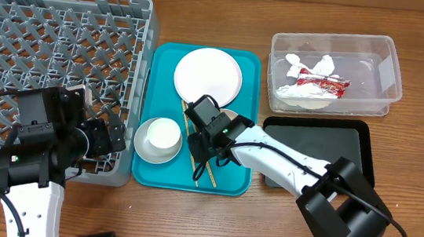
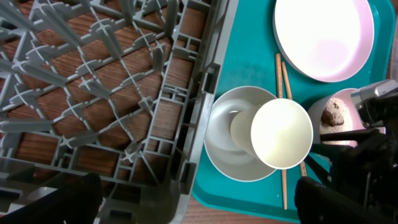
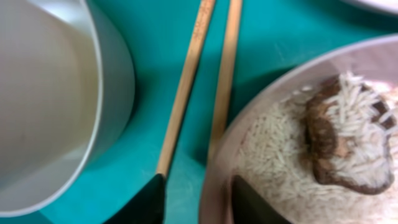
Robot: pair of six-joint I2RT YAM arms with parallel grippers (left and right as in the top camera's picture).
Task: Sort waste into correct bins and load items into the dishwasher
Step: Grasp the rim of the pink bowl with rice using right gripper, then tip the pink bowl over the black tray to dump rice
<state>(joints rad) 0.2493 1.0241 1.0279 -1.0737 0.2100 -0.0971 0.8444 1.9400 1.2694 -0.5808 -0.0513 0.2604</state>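
Note:
In the right wrist view my right gripper [image 3: 199, 200] straddles the rim of the small white dish [image 3: 216, 163]. One finger is inside on the rice [image 3: 273, 163] and the other is outside on the teal, a gap from the rim. A brown lump [image 3: 339, 146] lies in the dish. Two chopsticks [image 3: 186, 93] lie beside it. The cup [image 2: 281, 133] sits in the grey bowl [image 2: 225, 146]. My left gripper [image 2: 199, 205] hangs open over the corner of the dishwasher rack [image 1: 19, 3]. The plate [image 1: 209, 75] rests further back.
All the dishes sit on a teal tray [image 1: 163, 58]. The clear tub [image 1: 383, 65] at the back right holds a wrapper [image 1: 322, 84] and a napkin [image 1: 312, 64]. The black tray [image 1: 352, 141] lies in front of it.

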